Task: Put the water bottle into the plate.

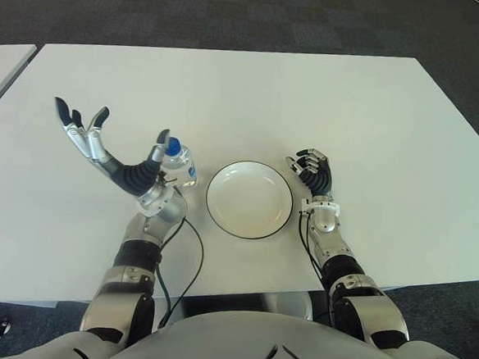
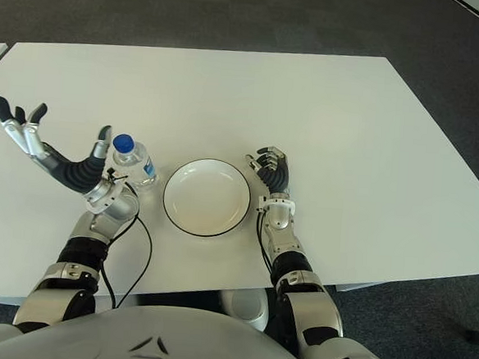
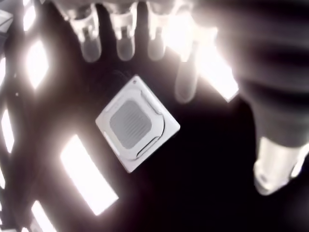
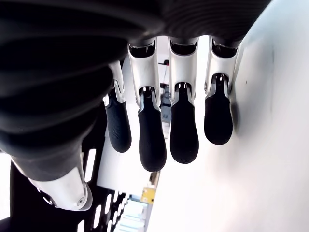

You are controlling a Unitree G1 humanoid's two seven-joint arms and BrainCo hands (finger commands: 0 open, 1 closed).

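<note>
Water bottle (image 1: 179, 164) upright beside plate (image 1: 250, 199), base hidden behind left hand (image 1: 113, 158), fingers spread; right hand (image 1: 314, 173) curled, empty.

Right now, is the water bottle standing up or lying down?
Standing up. The water bottle shows its blue cap on top, on the table beside the plate, next to the open left hand.

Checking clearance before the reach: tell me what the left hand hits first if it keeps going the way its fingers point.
Probably nothing: the left hand points up and outward to the robot's left, away from the water bottle beside its thumb.
</note>
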